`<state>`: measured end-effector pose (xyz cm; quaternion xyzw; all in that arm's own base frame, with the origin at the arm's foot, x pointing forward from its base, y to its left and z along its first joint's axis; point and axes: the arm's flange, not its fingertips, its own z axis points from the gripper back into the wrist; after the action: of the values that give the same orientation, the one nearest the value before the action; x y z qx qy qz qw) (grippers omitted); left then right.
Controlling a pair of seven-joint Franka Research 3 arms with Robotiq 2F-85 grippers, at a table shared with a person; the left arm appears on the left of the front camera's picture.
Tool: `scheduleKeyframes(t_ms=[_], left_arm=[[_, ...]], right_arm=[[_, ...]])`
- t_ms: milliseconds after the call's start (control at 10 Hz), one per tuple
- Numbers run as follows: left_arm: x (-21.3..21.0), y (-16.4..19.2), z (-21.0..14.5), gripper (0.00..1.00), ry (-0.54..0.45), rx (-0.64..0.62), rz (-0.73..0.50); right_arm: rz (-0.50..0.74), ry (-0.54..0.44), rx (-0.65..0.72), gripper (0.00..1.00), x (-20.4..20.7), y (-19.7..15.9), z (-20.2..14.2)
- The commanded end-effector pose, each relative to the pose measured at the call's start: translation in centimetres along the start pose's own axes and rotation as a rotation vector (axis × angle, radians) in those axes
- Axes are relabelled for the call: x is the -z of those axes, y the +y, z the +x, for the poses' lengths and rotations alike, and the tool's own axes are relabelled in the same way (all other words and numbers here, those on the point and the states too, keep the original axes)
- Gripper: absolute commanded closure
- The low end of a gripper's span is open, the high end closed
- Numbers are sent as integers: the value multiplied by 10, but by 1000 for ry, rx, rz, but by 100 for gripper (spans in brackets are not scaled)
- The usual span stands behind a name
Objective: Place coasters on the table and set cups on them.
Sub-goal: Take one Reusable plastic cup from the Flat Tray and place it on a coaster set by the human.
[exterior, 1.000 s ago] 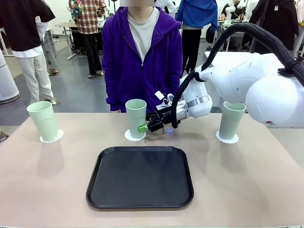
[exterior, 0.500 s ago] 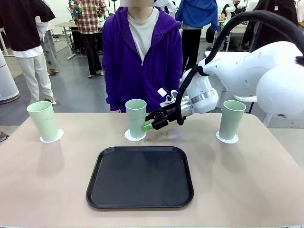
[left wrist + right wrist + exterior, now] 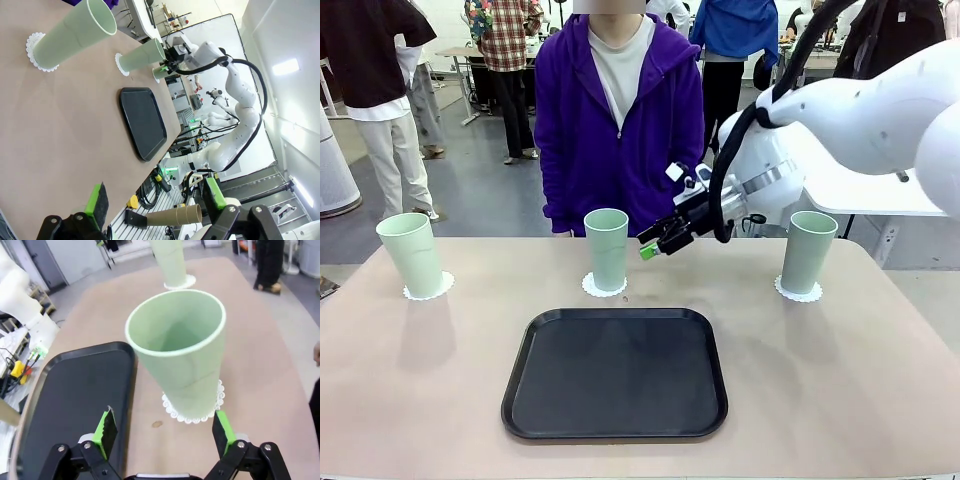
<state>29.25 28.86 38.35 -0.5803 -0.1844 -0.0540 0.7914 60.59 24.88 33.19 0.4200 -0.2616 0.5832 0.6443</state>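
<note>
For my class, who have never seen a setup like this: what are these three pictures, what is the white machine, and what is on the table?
The white machine is a robot with two arms, each ending in a two-finger claw with green pads. The front picture looks across the beige table from the robot's side at a person in a purple top. The other two come from cameras on the wrists, looking along each claw.

On the table stand three mint-green cups, left, middle and right, each on a lacy white coaster, with a black tray in front.

The right claw hangs open in the air beside the middle cup, holding nothing. The left claw is open too, at the table's edge.
</note>
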Motion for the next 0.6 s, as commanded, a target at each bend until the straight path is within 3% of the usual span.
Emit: scheduleKeyframes(t_ms=[0,300,500], left_arm=[[-1,-2,-1,0,-7,5,-1],[-1,-2,-1,0,-7,5,-1],[-1,-2,-1,0,-7,5,-1]], right_arm=[[-46,203,93,0,-22,41,36],[-203,451,273,0,-49,74,78],[-330,533,336,0,-46,91,109]])
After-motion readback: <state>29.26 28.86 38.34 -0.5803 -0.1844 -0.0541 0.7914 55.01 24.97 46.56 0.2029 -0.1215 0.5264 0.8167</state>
